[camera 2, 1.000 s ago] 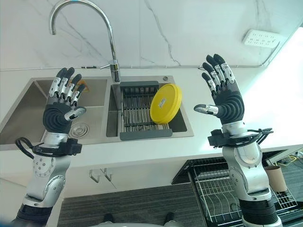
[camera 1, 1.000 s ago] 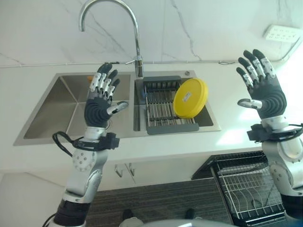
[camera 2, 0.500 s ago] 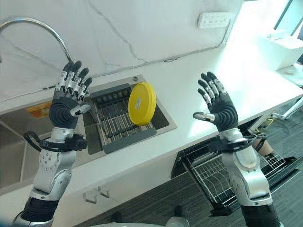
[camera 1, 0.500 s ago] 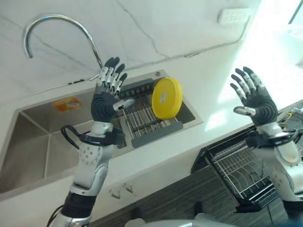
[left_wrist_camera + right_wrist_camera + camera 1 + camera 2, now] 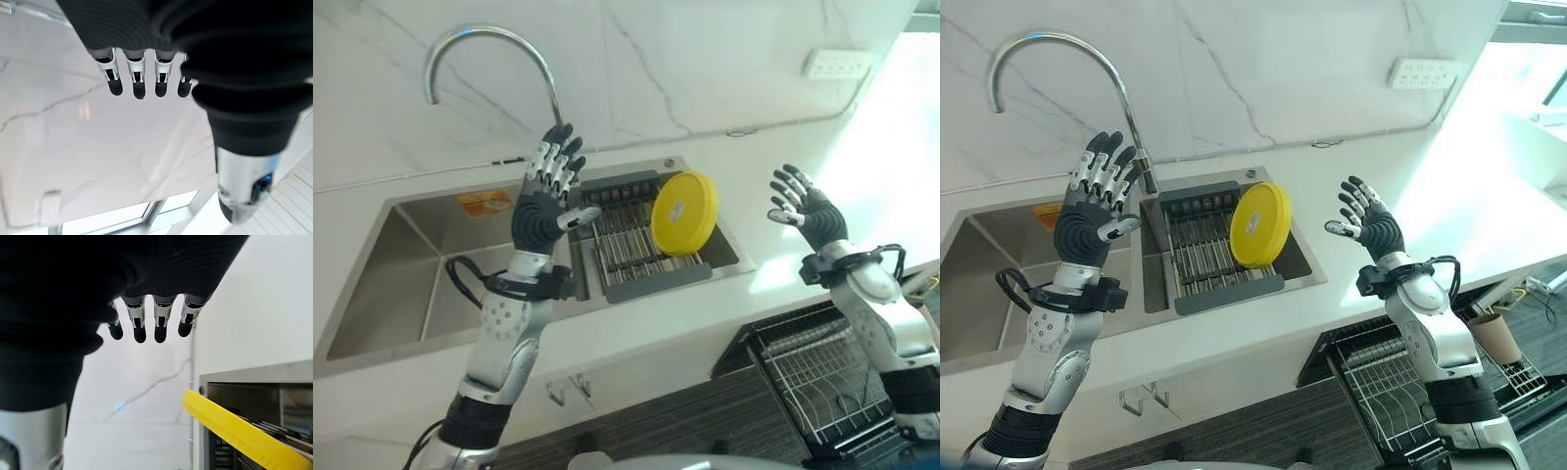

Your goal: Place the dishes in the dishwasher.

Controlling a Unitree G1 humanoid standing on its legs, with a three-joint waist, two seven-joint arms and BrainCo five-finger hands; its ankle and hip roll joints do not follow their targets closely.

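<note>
The yellow plate [image 5: 684,211] stands on edge in the grey drying rack [image 5: 641,245] that fills the right basin of the sink [image 5: 411,284], leaning toward the right, its flat face turned toward me. It is round, smooth and looks like hard plastic, with a raised rim and a small pale sticker in the middle. Neither of my hands touches it.

My left hand [image 5: 548,196] is raised above the divider between the basins, just left of the plate, fingers straight and spread, holding nothing. My right hand [image 5: 1368,221] hangs over the white counter [image 5: 1351,294] to the right of the sink, fingers likewise loosely spread and empty.

The plate is slick and thin at the rim, so I judge a grip from one side could let it slide between my fingers or tip flat into the rack. The rack's metal bars may catch its lower edge if I pull sideways instead of lifting. The curved steel faucet [image 5: 499,69] arches just behind my left hand, and a careless lift could knock against it.

The dishwasher rack [image 5: 822,377], white wire with rows of tines, is pulled out low on the near right. The carry runs from the sink over the counter's edge and down, so a loose hold could drop the plate on the floor.
</note>
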